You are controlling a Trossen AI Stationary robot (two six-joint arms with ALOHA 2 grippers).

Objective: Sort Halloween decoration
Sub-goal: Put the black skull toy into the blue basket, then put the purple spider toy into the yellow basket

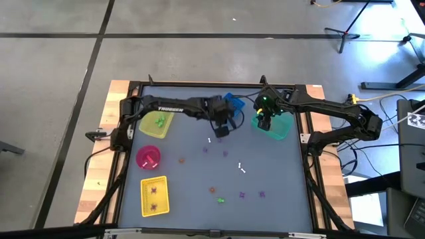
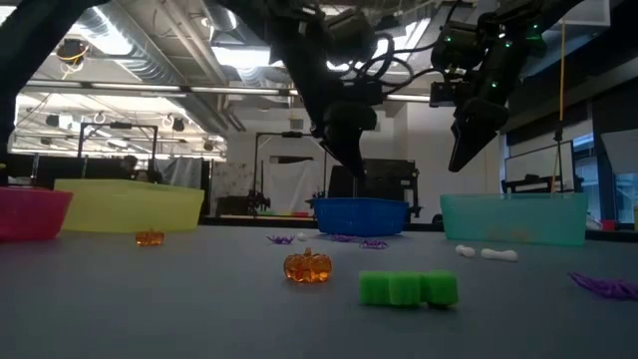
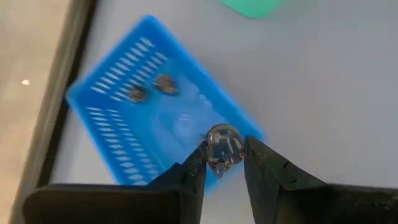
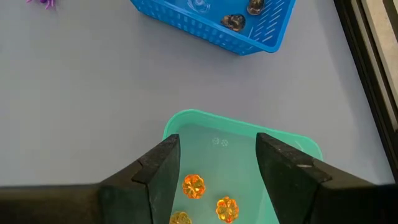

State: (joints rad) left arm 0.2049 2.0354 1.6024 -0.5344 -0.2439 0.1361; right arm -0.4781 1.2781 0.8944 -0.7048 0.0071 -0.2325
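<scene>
My left gripper (image 3: 224, 163) hangs over the near rim of the blue basket (image 3: 143, 93), shut on a small clear, roundish trinket (image 3: 224, 145). Two dark trinkets (image 3: 151, 88) lie in that basket. In the low view my left gripper (image 2: 351, 160) is well above the blue basket (image 2: 361, 213). My right gripper (image 4: 217, 168) is open and empty above the teal bin (image 4: 242, 146), which holds three orange pumpkins (image 4: 193, 186). Loose trinkets lie on the table: white (image 1: 242, 169), purple (image 1: 244, 194), orange (image 1: 212, 189), green (image 1: 221, 199). My left gripper pinches the clear trinket (image 3: 219, 149) between its two fingertips, one finger on each side. The fingers point down from above. The trinket is lifted clear, above the blue basket's near rim.
A yellow bin (image 1: 156, 124) with green pieces, a pink bowl (image 1: 147, 157) and a yellow basket (image 1: 154, 196) with dark pieces stand along the table's left side. The table's raised frame (image 1: 199, 84) runs around the grey surface. Near the low camera lie an orange pumpkin (image 2: 307, 266) and a green piece (image 2: 407, 288).
</scene>
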